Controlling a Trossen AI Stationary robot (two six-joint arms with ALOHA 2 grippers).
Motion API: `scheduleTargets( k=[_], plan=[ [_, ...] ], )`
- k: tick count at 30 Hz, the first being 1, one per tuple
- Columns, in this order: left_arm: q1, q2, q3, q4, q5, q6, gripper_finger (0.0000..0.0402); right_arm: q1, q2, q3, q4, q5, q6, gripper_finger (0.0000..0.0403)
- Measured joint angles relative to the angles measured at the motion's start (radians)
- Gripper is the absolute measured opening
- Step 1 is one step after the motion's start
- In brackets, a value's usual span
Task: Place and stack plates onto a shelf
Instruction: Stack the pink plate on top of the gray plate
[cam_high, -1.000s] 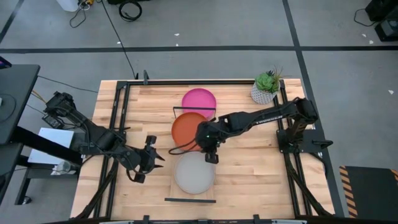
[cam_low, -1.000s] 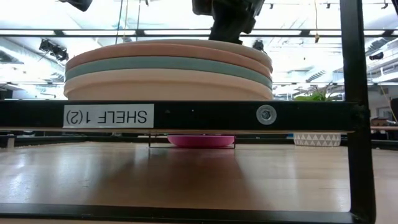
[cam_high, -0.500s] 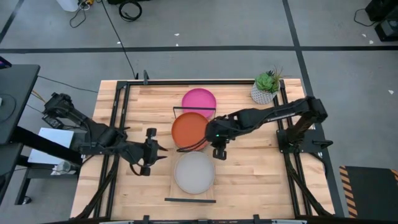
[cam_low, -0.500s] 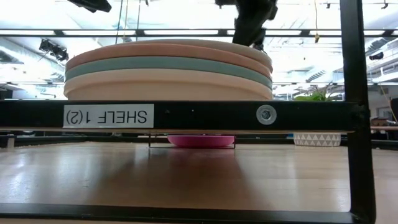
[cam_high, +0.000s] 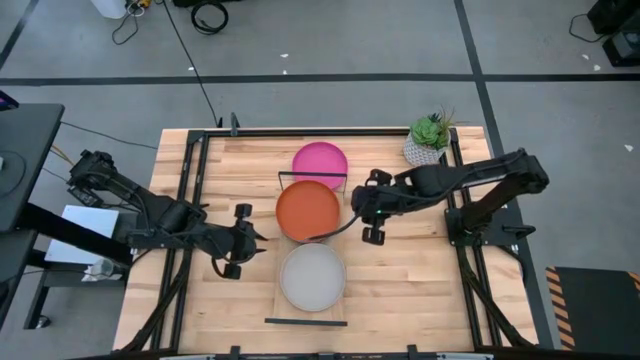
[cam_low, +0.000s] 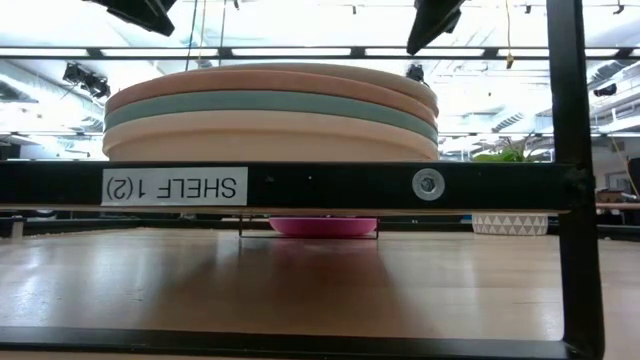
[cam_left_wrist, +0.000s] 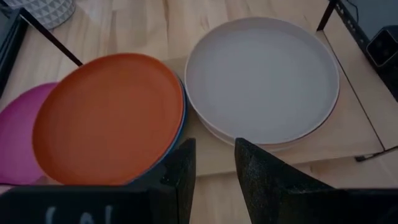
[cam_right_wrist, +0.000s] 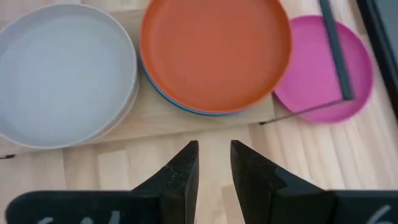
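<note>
Two stacks of round flat matte plates sat on the long light-wood shelf board (cam_high: 310, 305): a grey-topped stack (cam_high: 312, 277) toward the shelf's near end and an orange-red-topped stack (cam_high: 309, 210), with a blue rim showing under it, toward its far end. One magenta plate (cam_high: 320, 163) lay on the butcher-block tabletop (cam_high: 400, 290), partly under the thin black rail at the shelf's far end, near the table's far edge.

The left gripper (cam_high: 238, 255) hovered over the tabletop beside the shelf's left long edge, level with the gap between the two stacks; its fingers (cam_left_wrist: 264, 180) stood a narrow gap apart with nothing between them. The right gripper (cam_high: 372, 207) hung off the shelf's right long edge beside the orange-red stack, its fingers (cam_right_wrist: 177, 174) likewise slightly parted and empty.

By the look of it, a placement was finished and the magenta plate was the one left to fetch. The next move would call for one gripper to reach to the far end, get a finger under that plate's low rim, and lift it clear of the rail before carrying it over a stack.

Room seemed tight at the far end: the rail crossed over the magenta plate, and the white pot with a green plant (cam_high: 428, 140) stood at the table's far right corner. The tabletop along both long edges of the shelf lay bare.
</note>
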Motion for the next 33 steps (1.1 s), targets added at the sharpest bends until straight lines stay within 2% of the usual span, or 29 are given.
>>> scheduleTargets(
  k=[6,13,16,20,25,28,31,33],
  plan=[
    [-0.002,0.000,0.000,-0.046,-0.008,-0.022,0.0118,0.031,-0.055,-0.045,-0.055,0.087,0.044,0.0098],
    [-0.020,0.000,0.000,-0.035,-0.016,-0.026,0.0118,0.056,-0.182,-0.270,0.021,0.164,0.135,0.0098],
    [-0.035,0.000,0.000,-0.020,-0.043,-0.025,0.0118,0.062,-0.245,-0.402,0.128,0.165,0.160,0.0098],
    [-0.049,0.001,-0.004,0.005,-0.130,-0.014,0.0118,0.065,-0.318,-0.582,0.276,0.184,0.158,0.0098],
    [-0.033,-0.004,-0.121,0.207,-0.169,0.085,0.0118,0.058,-0.377,-0.779,0.448,0.334,0.150,0.0098],
    [0.006,-0.006,-0.166,0.259,-0.167,0.109,0.0118,0.023,-0.399,-0.876,0.567,0.400,0.098,0.0098],
    [0.051,-0.015,-0.191,0.265,-0.155,0.109,0.0118,-0.059,-0.402,-0.957,0.700,0.380,0.041,0.0098],
    [0.087,-0.021,-0.218,0.322,-0.138,0.127,0.0118,-0.127,-0.396,-1.010,0.837,0.315,-0.004,0.0098]
  ],
)
